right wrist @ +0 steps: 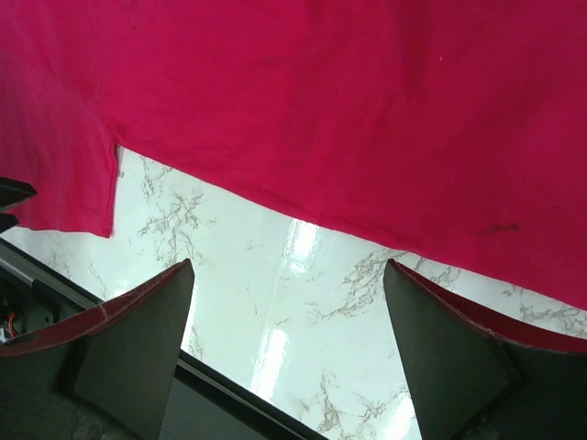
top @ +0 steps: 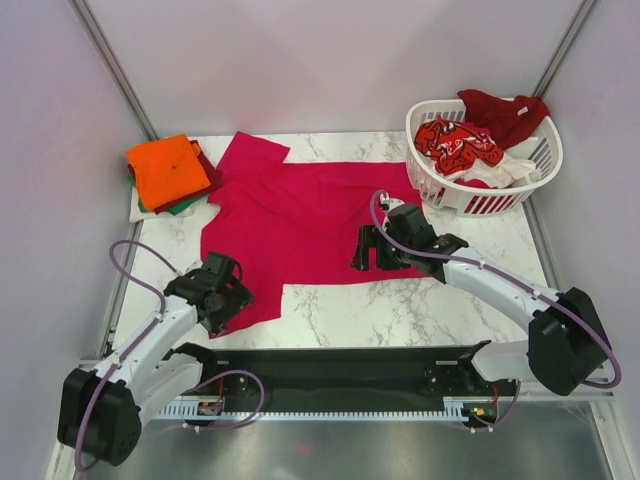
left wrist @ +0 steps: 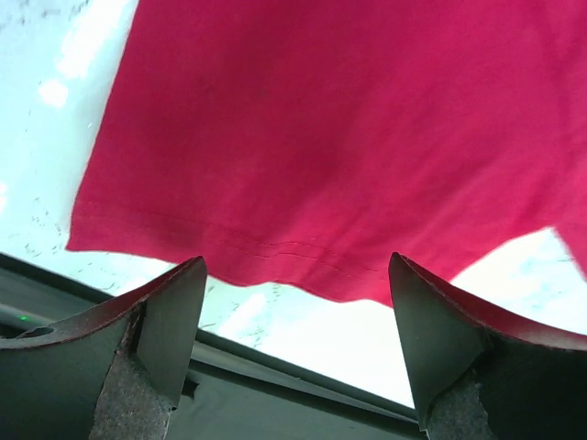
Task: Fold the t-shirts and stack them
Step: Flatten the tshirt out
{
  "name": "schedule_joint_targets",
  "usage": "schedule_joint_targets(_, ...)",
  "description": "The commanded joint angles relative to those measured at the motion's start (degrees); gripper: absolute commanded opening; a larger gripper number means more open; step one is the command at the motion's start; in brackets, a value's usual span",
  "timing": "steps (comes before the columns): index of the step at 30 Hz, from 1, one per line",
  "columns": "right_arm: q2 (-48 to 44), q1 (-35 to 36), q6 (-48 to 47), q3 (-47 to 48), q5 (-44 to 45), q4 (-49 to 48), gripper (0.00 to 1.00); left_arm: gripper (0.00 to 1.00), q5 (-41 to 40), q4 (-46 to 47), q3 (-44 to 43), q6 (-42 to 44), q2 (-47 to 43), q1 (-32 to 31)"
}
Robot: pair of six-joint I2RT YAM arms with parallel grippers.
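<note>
Spread flat on marbled counter: magenta t-shirt, smooth soft cloth, long axis left to right, one sleeve poking toward upper left. White slatted basket of crumpled shirts upper right; orange-topped folded stack upper left. Wide apart, gripping nothing: left fingers over stitched hem, right fingers at lower edge.

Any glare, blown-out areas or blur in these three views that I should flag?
Top external: evenly lit and sharp, with soft shadows. Left wrist: the table beside the magenta t-shirt is blown out to near white, its marbling mostly lost. Right wrist: a bright glare streak runs across the table, but the veins are sharp.
</note>
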State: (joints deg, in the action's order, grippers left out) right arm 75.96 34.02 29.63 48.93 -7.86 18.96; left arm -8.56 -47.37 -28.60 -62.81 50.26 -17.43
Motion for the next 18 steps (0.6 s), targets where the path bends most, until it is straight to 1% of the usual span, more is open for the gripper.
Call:
schedule_joint_targets(1, -0.29, 0.35, 0.52, -0.94, 0.39, -1.65, 0.93, 0.88, -5.33, -1.76, -0.58, -4.96, 2.56, -2.25)
schedule_joint_targets(6, 0.32, 0.43, -0.1, -1.82, 1.52, -1.47, 0.94, 0.81, -6.38, -0.79, -0.14, -4.78, 2.82, -3.4)
schedule_joint_targets(8, 0.15, 0.34, 0.17, -2.08, 3.36, -1.3, 0.94, 0.77, -6.12, 0.7, 1.09, -4.87, 3.26, -3.66)
schedule_joint_targets(10, -0.64, 0.0, 0.95, -2.43, 6.95, -0.42, 0.95, 0.7, -5.51, 2.02, 2.05, -4.96, 3.79, -4.1)
schedule_joint_targets(11, -0.9, -0.35, 0.87, -3.04, 7.5, -0.24, 0.96, 0.68, -5.16, 3.33, 2.4, -5.22, 4.14, -4.36)
schedule_joint_targets(14, -0.47, -2.11, 0.96, -3.66, 12.06, 0.81, 0.96, 0.66, -4.8, 5.0, 2.93, -5.83, 5.81, -5.68)
schedule_joint_targets(16, -0.2, -4.39, 1.83, -4.45, 12.25, 1.52, 0.96, 0.64, -5.15, 5.71, 2.67, -5.66, 7.65, -6.65)
schedule_joint_targets(17, -0.46, -5.27, 2.88, -5.67, 11.38, 1.43, 0.96, 0.62, -5.76, 5.89, 2.5, -5.49, 8.36, -7.09)
schedule_joint_targets(18, -0.9, -7.02, 3.59, -6.38, 11.46, 1.43, 0.96, 0.57, -6.03, 6.33, 2.41, -5.4, 8.8, -7.61)
